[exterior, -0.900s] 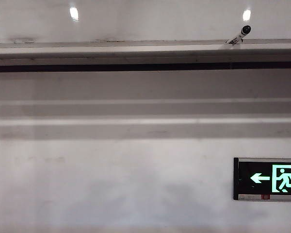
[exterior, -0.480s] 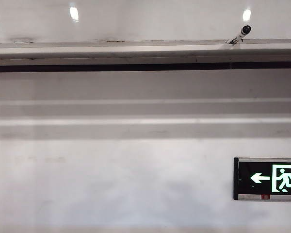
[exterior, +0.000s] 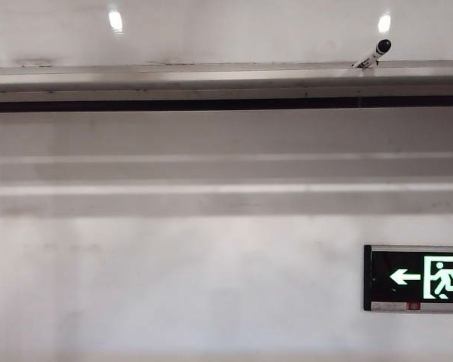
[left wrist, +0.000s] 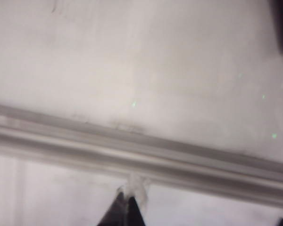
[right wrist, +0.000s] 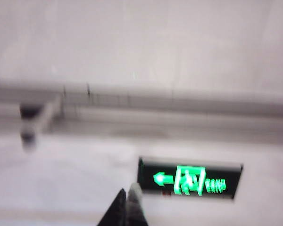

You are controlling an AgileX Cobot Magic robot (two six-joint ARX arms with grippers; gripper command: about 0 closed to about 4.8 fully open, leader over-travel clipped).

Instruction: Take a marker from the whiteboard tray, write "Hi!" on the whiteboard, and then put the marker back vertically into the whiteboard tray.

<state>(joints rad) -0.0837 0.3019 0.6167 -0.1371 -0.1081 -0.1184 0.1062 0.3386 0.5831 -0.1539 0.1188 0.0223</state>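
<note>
The marker, white with a black cap, leans tilted on the whiteboard tray at the right, against the glossy whiteboard. Neither gripper shows in the exterior view. In the right wrist view my right gripper is shut and empty. It points at the wall below the tray, and the marker is a blur off to one side. In the left wrist view my left gripper is shut with nothing in it, just short of a grey band that looks like the tray.
A lit green exit sign hangs on the matte wall under the tray at the right and also shows as the exit sign close to the right gripper. Two paler wall bands run below the tray.
</note>
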